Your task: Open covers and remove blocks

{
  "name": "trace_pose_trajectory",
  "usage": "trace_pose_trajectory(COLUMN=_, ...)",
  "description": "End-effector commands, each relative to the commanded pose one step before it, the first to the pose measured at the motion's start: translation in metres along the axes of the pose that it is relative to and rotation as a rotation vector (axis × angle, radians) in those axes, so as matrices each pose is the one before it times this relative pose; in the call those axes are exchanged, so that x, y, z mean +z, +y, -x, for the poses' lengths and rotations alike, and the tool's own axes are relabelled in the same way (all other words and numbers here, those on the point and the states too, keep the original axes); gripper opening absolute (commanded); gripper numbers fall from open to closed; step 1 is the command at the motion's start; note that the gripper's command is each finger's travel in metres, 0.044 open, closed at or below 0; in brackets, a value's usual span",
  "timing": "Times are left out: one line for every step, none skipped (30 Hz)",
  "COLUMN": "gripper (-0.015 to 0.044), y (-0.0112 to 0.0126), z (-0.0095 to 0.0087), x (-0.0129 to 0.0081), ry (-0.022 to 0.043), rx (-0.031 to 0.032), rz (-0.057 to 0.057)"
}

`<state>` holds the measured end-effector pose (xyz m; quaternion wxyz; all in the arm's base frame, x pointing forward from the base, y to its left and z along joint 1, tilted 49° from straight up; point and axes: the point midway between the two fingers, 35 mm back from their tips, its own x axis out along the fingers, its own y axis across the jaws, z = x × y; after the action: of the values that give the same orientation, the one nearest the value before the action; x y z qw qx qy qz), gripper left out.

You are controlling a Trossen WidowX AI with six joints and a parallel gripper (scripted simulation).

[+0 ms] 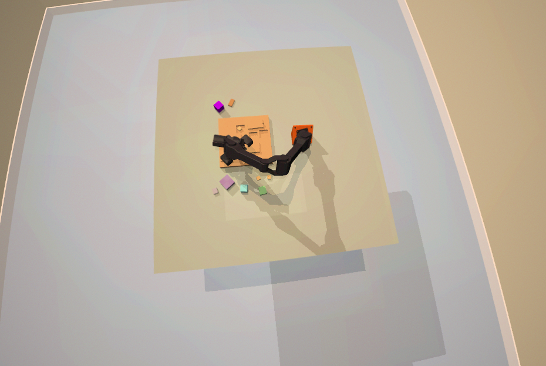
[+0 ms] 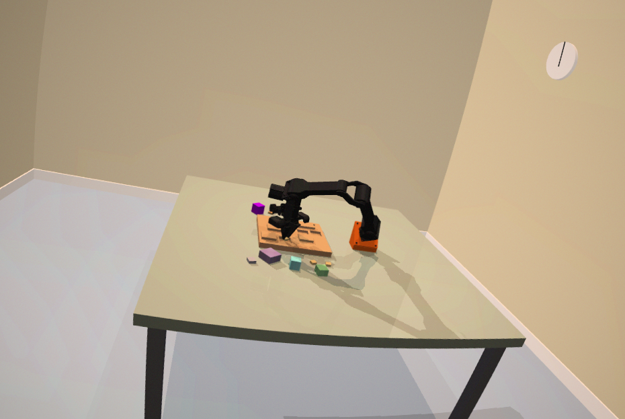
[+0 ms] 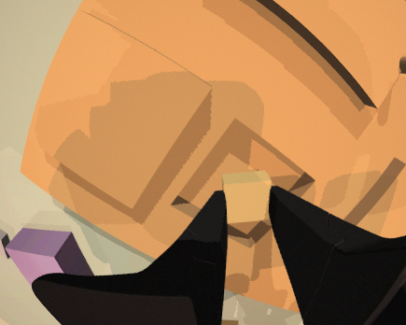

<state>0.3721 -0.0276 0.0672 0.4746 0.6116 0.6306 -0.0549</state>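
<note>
The orange puzzle board [image 1: 255,123] [image 2: 314,248] [image 3: 173,21] lies in the middle of the table. My gripper [image 3: 245,198] [image 2: 285,236] [image 1: 240,143] points down over the board's front left part. It is shut on a small tan block [image 3: 247,202], held right at an open square well [image 3: 269,161]. A flat cover [image 3: 135,146] lies beside that well, clear of it. A long slot [image 3: 285,27] runs across the board further back. In the top and exterior views the hand hides the block.
Blocks lie on the table in front of the board: a purple slab [image 1: 226,181] [image 2: 269,255] [image 3: 42,251], a cyan cube [image 1: 243,187] [image 2: 295,263], a green cube [image 1: 262,190] [image 2: 321,269]. A magenta cube [image 1: 218,106] [image 2: 257,208] lies behind. The arm's orange base [image 1: 302,130] [image 2: 364,240] stands right.
</note>
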Motion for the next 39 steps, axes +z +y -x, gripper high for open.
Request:
trace_pose_trajectory(gripper=0.008, y=0.00034, z=0.00499, x=0.00054, ry=-0.00299, rx=-0.00113, rz=0.0044)
trace_pose_trajectory(gripper=0.008, y=-0.00006, z=0.00128, x=0.00004, ry=0.00004, rx=-0.00001, rz=-0.0002)
trace_pose_trajectory(gripper=0.008, y=-0.00006, z=0.00128, x=0.00003, ry=0.00004, rx=0.0, rz=-0.0002)
trace_pose_trajectory(gripper=0.008, y=-0.00006, z=0.00128, x=0.00003, ry=0.00005, rx=0.0, rz=-0.0002)
trace_pose_trajectory(gripper=0.008, y=-0.00006, z=0.00128, x=0.00002, ry=0.00006, rx=0.00001, rz=-0.0002)
trace_pose_trajectory(gripper=0.008, y=-0.00006, z=0.00128, x=0.00002, ry=0.00006, rx=0.00001, rz=-0.0002)
trace_pose_trajectory(gripper=0.008, y=-0.00007, z=0.00129, x=0.00001, ry=0.00007, rx=0.00002, rz=-0.0002)
trace_pose_trajectory(gripper=0.008, y=-0.00007, z=0.00129, x=0.00001, ry=0.00008, rx=0.00002, rz=-0.0002)
trace_pose_trajectory(gripper=0.008, y=-0.00007, z=0.00129, x=0.0, ry=0.00008, rx=0.00003, rz=-0.0002)
trace_pose_trajectory(gripper=0.008, y=-0.00007, z=0.00129, x=0.0, ry=0.00009, rx=0.00004, rz=-0.0002)
trace_pose_trajectory(gripper=0.008, y=-0.00008, z=0.00129, x=-0.00001, ry=0.0001, rx=0.00004, rz=-0.0002)
trace_pose_trajectory(gripper=0.008, y=-0.00008, z=0.00129, x=-0.00001, ry=0.0001, rx=0.00005, rz=-0.0002)
trace_pose_trajectory(gripper=0.008, y=-0.00008, z=0.00129, x=-0.00002, ry=0.00011, rx=0.00005, rz=-0.0002)
trace_pose_trajectory(gripper=0.008, y=-0.00008, z=0.00129, x=-0.00003, ry=0.00012, rx=0.00006, rz=-0.0002)
trace_pose_trajectory(gripper=0.008, y=-0.00008, z=0.00129, x=-0.00003, ry=0.00012, rx=0.00006, rz=-0.0002)
trace_pose_trajectory(gripper=0.008, y=-0.00009, z=0.00129, x=-0.00004, ry=0.00013, rx=0.00007, rz=-0.0002)
trace_pose_trajectory(gripper=0.008, y=-0.00009, z=0.00129, x=-0.00004, ry=0.00013, rx=0.00007, rz=-0.0002)
trace_pose_trajectory(gripper=0.008, y=-0.00009, z=0.00129, x=-0.00005, ry=0.00014, rx=0.00008, rz=-0.0002)
trace_pose_trajectory(gripper=0.008, y=-0.00009, z=0.00129, x=-0.00005, ry=0.00015, rx=0.00009, rz=-0.0002)
trace_pose_trajectory(gripper=0.008, y=-0.00009, z=0.00129, x=-0.00006, ry=0.00015, rx=0.00009, rz=-0.0001)
trace_pose_trajectory(gripper=0.008, y=-0.00009, z=0.00129, x=-0.00007, ry=0.00016, rx=0.0001, rz=-0.0001)
trace_pose_trajectory(gripper=0.008, y=-0.0001, z=0.00129, x=-0.00007, ry=0.00017, rx=0.0001, rz=-0.0001)
trace_pose_trajectory(gripper=0.008, y=-0.0001, z=0.0013, x=-0.00008, ry=0.00017, rx=0.00011, rz=-0.0001)
trace_pose_trajectory(gripper=0.008, y=0.00002, z=0.00041, x=0.00004, ry=-0.00005, rx=-0.00004, rz=0.0)
trace_pose_trajectory(gripper=0.008, y=0.00004, z=0.00123, x=0.00011, ry=-0.00014, rx=-0.0001, rz=0.0)
trace_pose_trajectory(gripper=0.008, y=0.00007, z=0.00206, x=0.00016, ry=-0.00022, rx=-0.00017, rz=-0.0001)
trace_pose_trajectory(gripper=0.008, y=0.00007, z=0.00254, x=0.00018, ry=-0.00024, rx=-0.00019, rz=-0.0001)
trace_pose_trajectory(gripper=0.008, y=0.00006, z=0.00254, x=0.00016, ry=-0.00021, rx=-0.00018, rz=-0.0001)
trace_pose_trajectory(gripper=0.008, y=0.00004, z=0.00255, x=0.00014, ry=-0.00019, rx=-0.00017, rz=-0.0001)
trace_pose_trajectory(gripper=0.008, y=0.00003, z=0.00255, x=0.00012, ry=-0.00016, rx=-0.00016, rz=-0.0001)
trace_pose_trajectory(gripper=0.008, y=0.00002, z=0.00255, x=0.0001, ry=-0.00014, rx=-0.00014, rz=-0.0001)
trace_pose_trajectory(gripper=0.008, y=0.00001, z=0.00256, x=0.00008, ry=-0.00011, rx=-0.00013, rz=-0.0001)
trace_pose_trajectory(gripper=0.008, y=-0.00001, z=0.00256, x=0.00006, ry=-0.00008, rx=-0.00012, rz=-0.0001)
trace_pose_trajectory(gripper=0.008, y=-0.00002, z=0.00256, x=0.00004, ry=-0.00006, rx=-0.0001, rz=-0.0001)
trace_pose_trajectory(gripper=0.008, y=-0.00003, z=0.00257, x=0.00001, ry=-0.00003, rx=-0.00009, rz=-0.0001)
trace_pose_trajectory(gripper=0.008, y=-0.00004, z=0.00257, x=-0.00001, ry=-0.00001, rx=-0.00007, rz=-0.0001)
trace_pose_trajectory(gripper=0.008, y=-0.00005, z=0.00257, x=-0.00003, ry=0.00002, rx=-0.00006, rz=-0.0001)
trace_pose_trajectory(gripper=0.008, y=-0.00007, z=0.00257, x=-0.00005, ry=0.00004, rx=-0.00004, rz=-0.0001)
trace_pose_trajectory(gripper=0.008, y=-0.00008, z=0.00257, x=-0.00007, ry=0.00007, rx=-0.00003, rz=0.0)
